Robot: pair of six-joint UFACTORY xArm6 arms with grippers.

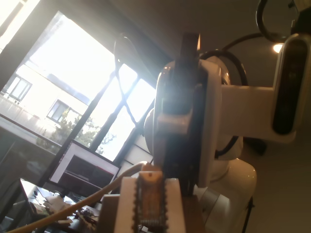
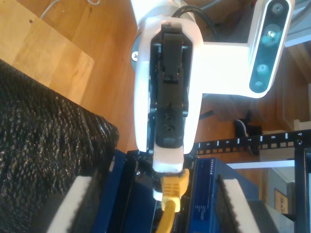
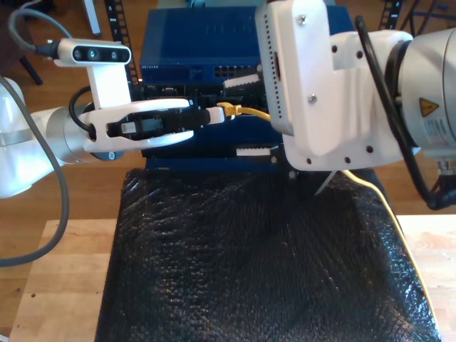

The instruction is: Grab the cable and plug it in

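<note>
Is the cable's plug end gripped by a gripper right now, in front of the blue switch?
Yes: in the exterior view the gripper on that view's left pinches the yellow plug of the cable before the blue switch.

Behind the large white arm housing [image 3: 320,78], a short stretch of the cable [image 3: 246,110] is hidden, and the socket at its plug is too small to be told. Beside the housing, the blue switch [image 3: 192,39] is partly covered.
</note>
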